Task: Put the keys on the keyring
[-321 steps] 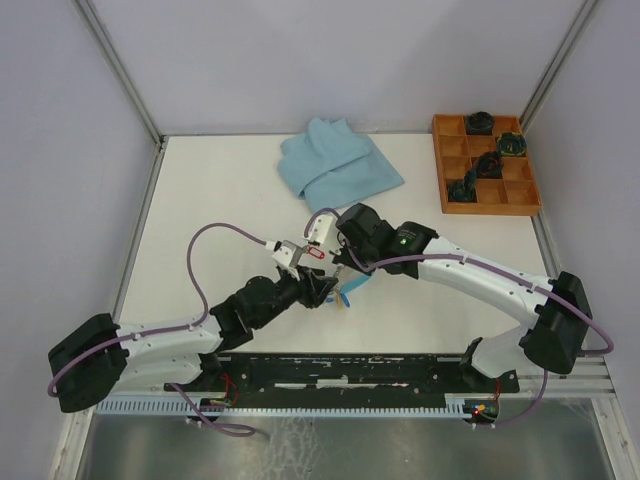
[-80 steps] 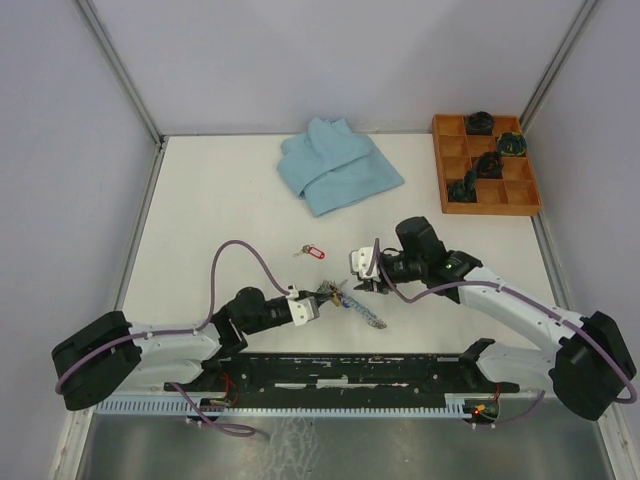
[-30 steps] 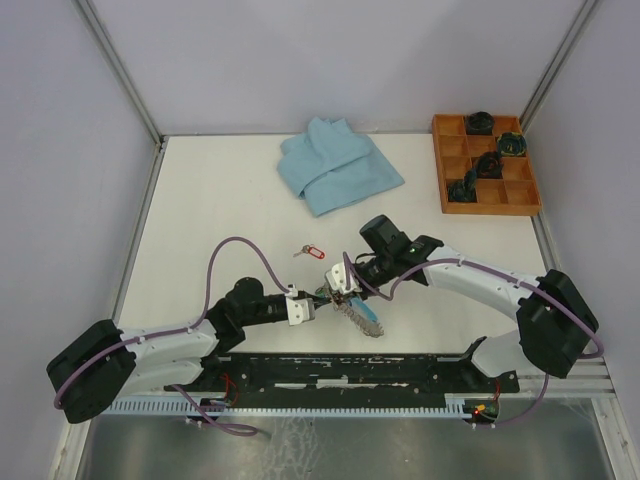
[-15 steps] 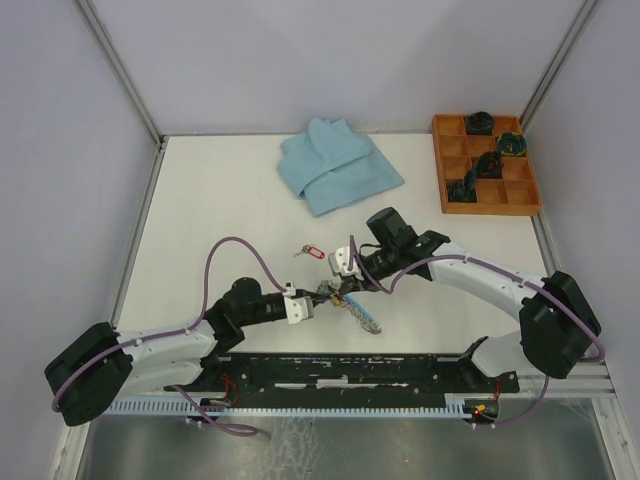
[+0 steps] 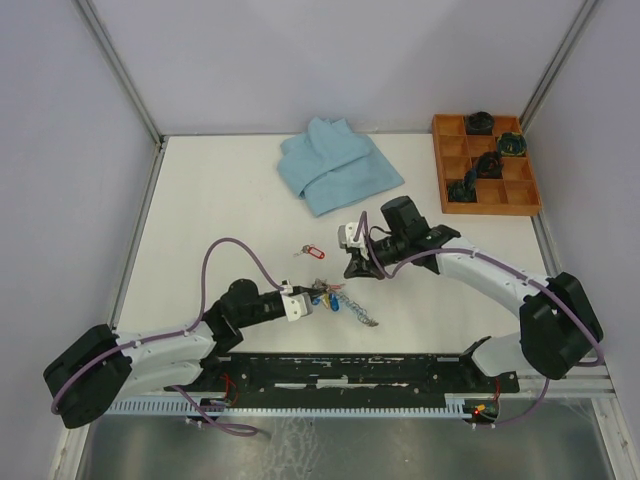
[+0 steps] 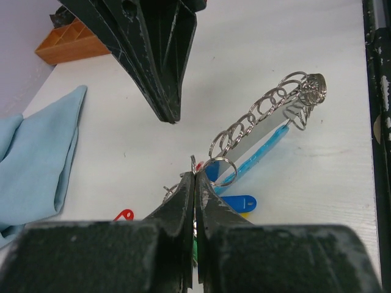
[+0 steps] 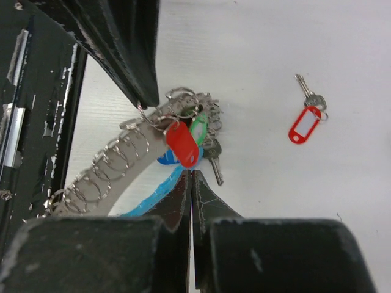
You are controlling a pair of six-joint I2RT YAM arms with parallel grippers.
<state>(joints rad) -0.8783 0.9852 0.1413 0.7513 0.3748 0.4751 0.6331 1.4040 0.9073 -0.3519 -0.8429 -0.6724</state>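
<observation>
While L fingers (image 6: 180, 207) pinch keyring (image 6: 259, 152) w/ keys (image 7: 183, 143), R fingers (image 7: 211, 204) closed, empty, nearby.

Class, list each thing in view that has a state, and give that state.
left gripper, shut on the keyring
right gripper, shut, empty
keyring, pinched at one end
threaded keys, bunched on the keyring
red-tagged key, loose, off the keyring
cloth, folded
tray, some compartments filled
</observation>
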